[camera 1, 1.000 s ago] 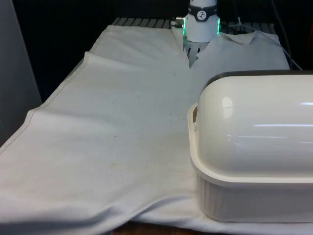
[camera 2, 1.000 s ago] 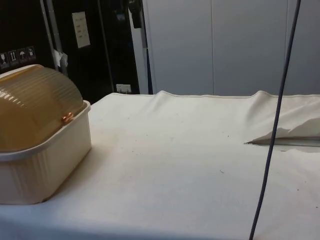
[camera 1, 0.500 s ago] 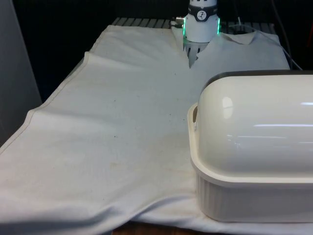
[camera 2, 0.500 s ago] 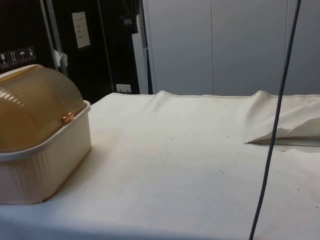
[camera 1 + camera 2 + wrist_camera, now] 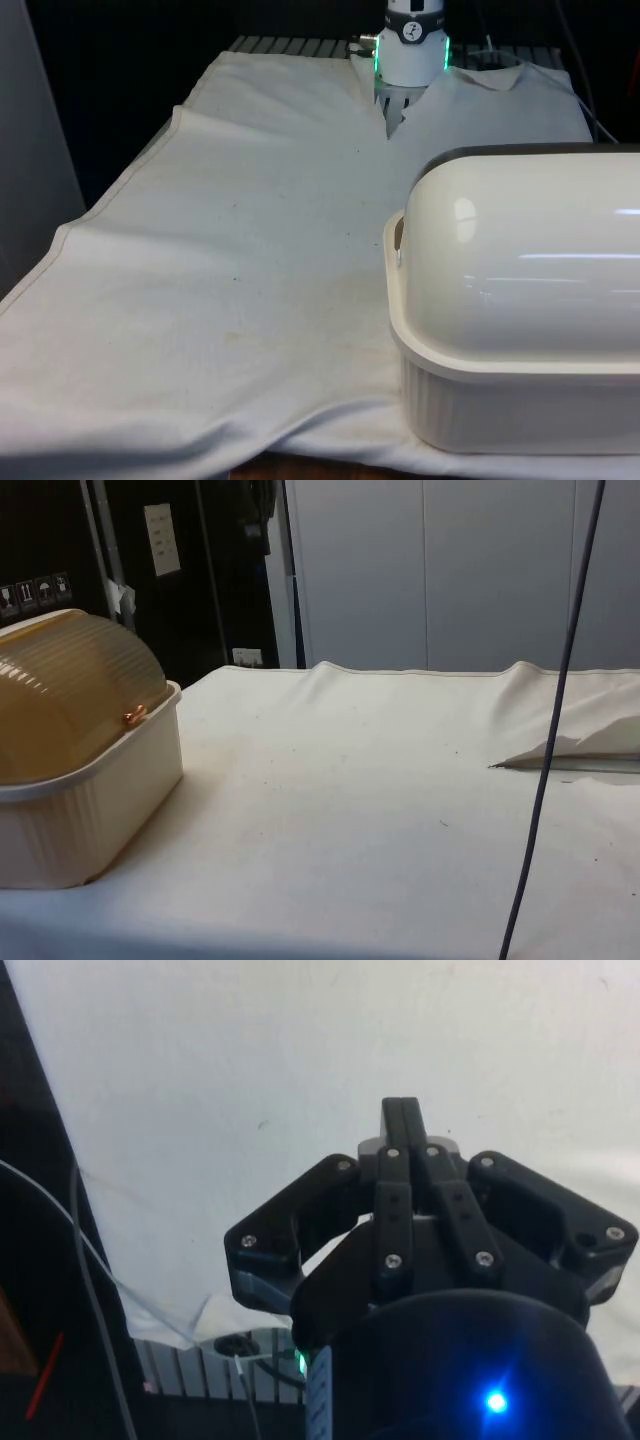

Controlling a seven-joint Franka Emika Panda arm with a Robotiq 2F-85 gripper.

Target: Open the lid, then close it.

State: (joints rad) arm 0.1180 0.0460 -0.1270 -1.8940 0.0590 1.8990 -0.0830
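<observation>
A cream bread box stands on the white cloth at the front view's right, its domed lid down over the base. From the side the ribbed lid also sits closed, with a small copper pivot knob at its end. My black gripper hangs high over bare cloth, away from the box. Its two fingers are pressed together and nothing is between them.
The arm's white base stands at the table's far end. A black cable hangs down across the side view's right part. The cloth is bunched into a fold there. The cloth's edge drops off at the front view's left.
The hanging cable has swung slightly in the side view. The bread box and its lid have not moved.
</observation>
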